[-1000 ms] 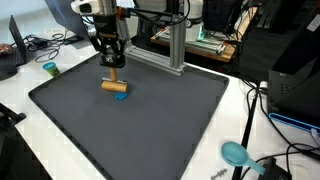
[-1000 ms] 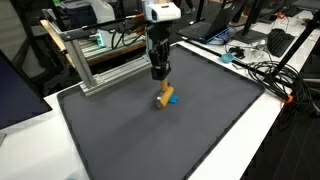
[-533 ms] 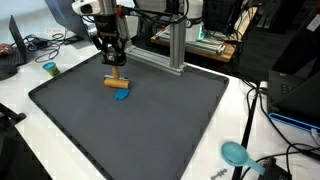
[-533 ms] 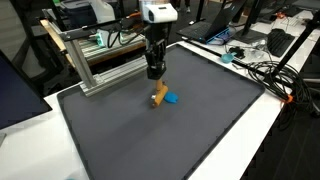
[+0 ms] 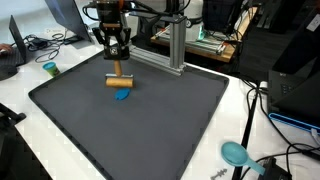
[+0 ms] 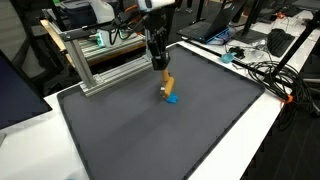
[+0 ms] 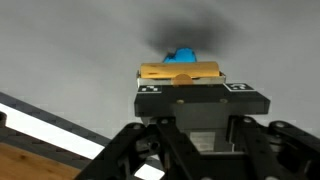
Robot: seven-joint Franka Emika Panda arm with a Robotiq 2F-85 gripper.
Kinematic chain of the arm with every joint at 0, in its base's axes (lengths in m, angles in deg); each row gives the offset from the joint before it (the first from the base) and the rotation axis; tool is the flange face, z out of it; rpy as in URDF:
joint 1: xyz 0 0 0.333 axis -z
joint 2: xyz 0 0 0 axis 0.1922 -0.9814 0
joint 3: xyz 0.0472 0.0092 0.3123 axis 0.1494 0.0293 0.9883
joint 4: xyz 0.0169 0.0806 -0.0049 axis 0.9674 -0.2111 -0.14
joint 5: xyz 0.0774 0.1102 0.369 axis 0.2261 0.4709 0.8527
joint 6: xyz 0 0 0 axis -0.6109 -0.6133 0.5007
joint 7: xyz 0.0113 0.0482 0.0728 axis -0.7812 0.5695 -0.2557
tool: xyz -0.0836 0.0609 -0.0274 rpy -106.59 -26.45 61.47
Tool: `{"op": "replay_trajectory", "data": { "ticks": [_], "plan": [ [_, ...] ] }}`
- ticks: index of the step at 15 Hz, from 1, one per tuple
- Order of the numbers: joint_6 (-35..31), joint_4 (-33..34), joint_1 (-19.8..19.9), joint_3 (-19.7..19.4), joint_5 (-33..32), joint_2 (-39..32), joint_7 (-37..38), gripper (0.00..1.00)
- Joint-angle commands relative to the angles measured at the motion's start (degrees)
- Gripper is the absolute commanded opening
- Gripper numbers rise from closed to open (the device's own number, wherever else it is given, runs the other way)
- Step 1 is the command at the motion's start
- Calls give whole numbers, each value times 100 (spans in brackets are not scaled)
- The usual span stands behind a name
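My gripper [image 5: 117,66] [image 6: 160,67] hangs over the far part of the dark mat [image 5: 160,120] [image 6: 190,130]. It is shut on a wooden roller [image 5: 120,81] [image 6: 168,84], which is carried a little above the mat. Just under the roller a small blue piece [image 5: 122,95] [image 6: 172,98] lies on the mat. In the wrist view the wooden roller [image 7: 180,71] sits crosswise at the gripper [image 7: 195,86], and the blue piece [image 7: 183,55] shows beyond it. The fingertips themselves are hidden by the gripper's black body.
An aluminium frame [image 5: 175,45] [image 6: 95,65] stands at the mat's back edge, close to the arm. A teal cup [image 5: 49,68] stands off the mat, and a teal round object [image 5: 235,153] lies by cables near the front corner. Laptops and cables surround the table.
The gripper has risen and shifted slightly toward the frame, carrying the wooden roller up with it. The blue piece has stayed on the mat.
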State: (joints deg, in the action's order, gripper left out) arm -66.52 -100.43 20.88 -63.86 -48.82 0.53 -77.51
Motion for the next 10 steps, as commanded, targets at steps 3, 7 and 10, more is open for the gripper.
{"op": "replay_trajectory", "data": {
  "ticks": [3, 7, 10],
  "plan": [
    [-172, -241, -184, 5, 514, 22, -445, 22],
    [-241, -119, -154, 4, 607, -299, -306, 22],
    [-157, 20, -68, 57, 920, -446, -395, 22]
  ]
}}
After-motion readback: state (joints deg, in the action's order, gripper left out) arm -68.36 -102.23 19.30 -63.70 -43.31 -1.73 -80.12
